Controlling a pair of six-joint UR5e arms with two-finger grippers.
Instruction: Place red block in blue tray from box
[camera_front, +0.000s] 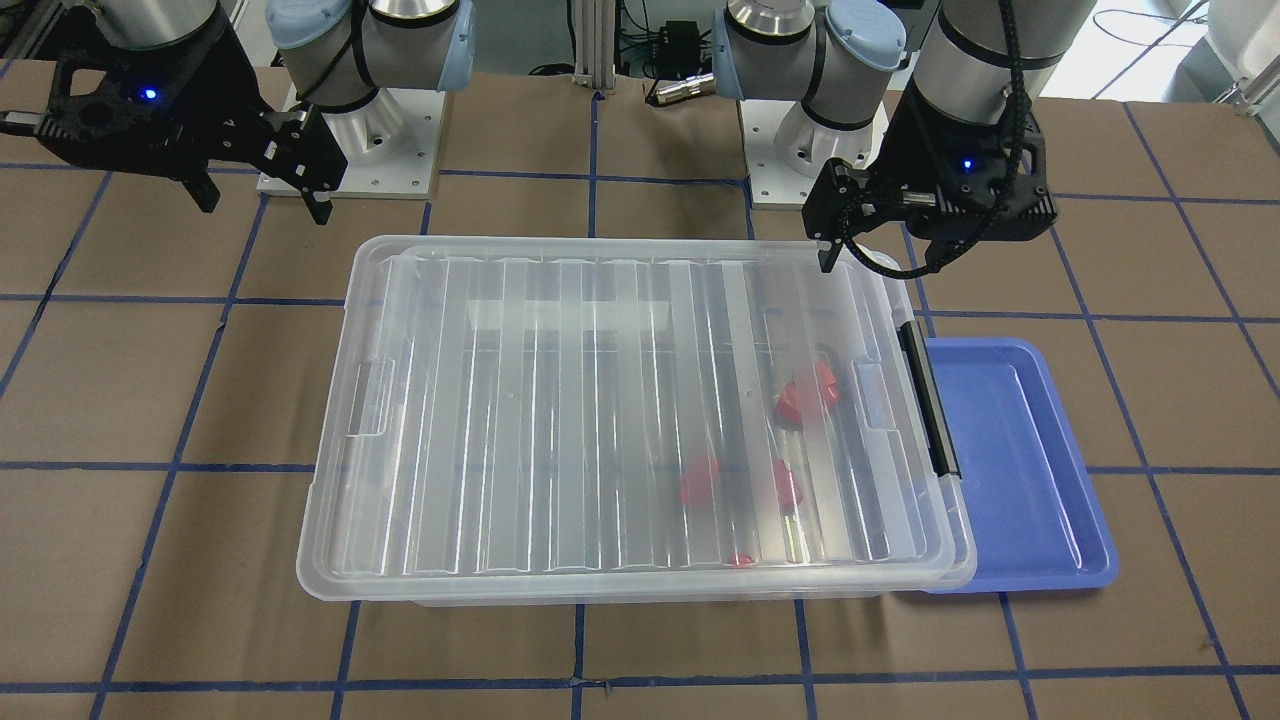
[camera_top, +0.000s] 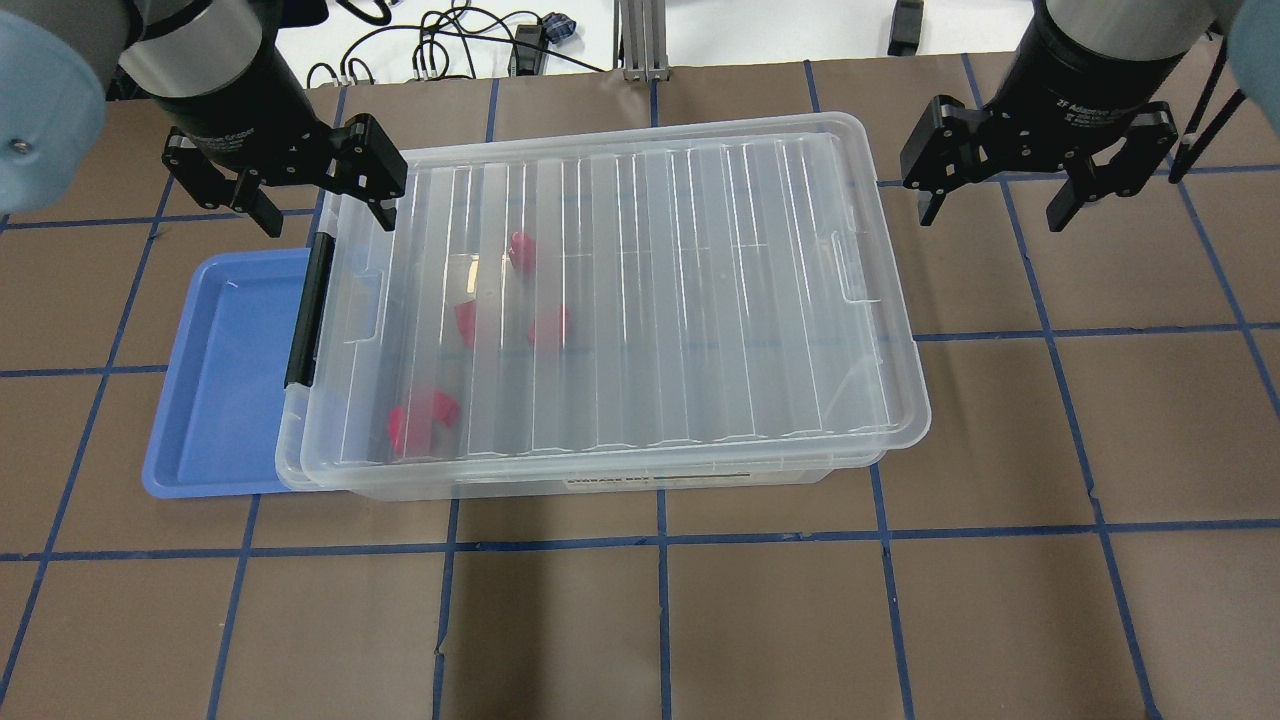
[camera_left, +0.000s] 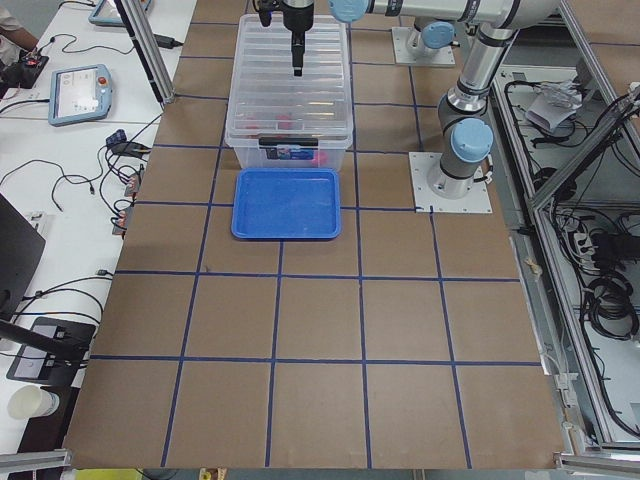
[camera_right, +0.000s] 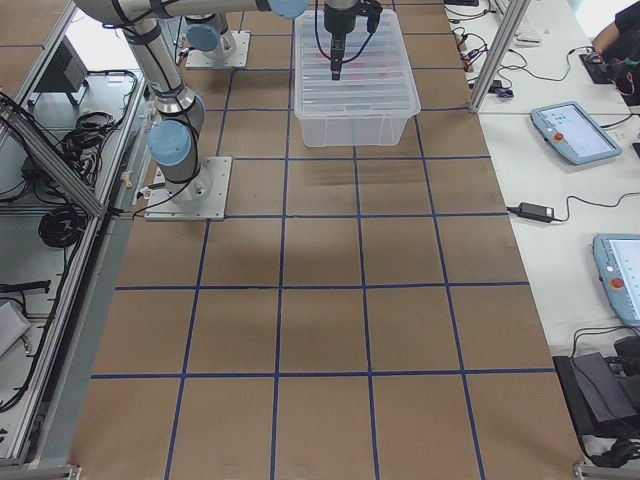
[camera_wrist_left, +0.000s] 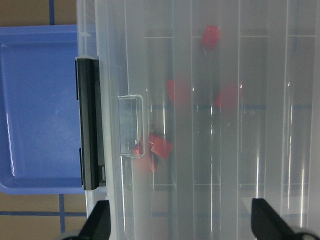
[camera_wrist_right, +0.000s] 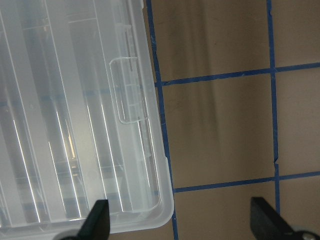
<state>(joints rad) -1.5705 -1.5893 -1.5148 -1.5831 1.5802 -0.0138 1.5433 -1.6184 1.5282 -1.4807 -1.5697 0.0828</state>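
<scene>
The clear box (camera_top: 760, 300) lies mid-table with its ribbed lid on and its black latch bar (camera_top: 305, 310) at the end toward the blue tray (camera_top: 225, 380). Several red blocks (camera_top: 420, 420) show through the lid, near the latch end (camera_front: 805, 390). The tray is empty and partly tucked under the box's rim (camera_front: 1010, 460). My left gripper (camera_top: 325, 210) is open and empty above the box's far latch-end corner; its wrist view shows the latch (camera_wrist_left: 90, 122) and red blocks (camera_wrist_left: 160, 147). My right gripper (camera_top: 995, 208) is open and empty over the table beyond the box's other end (camera_wrist_right: 75, 100).
The table is brown board with blue tape grid lines (camera_top: 660, 540). The two arm bases (camera_front: 350, 150) stand on plates behind the box. Cables and tablets (camera_left: 80, 95) lie on side tables off the work surface.
</scene>
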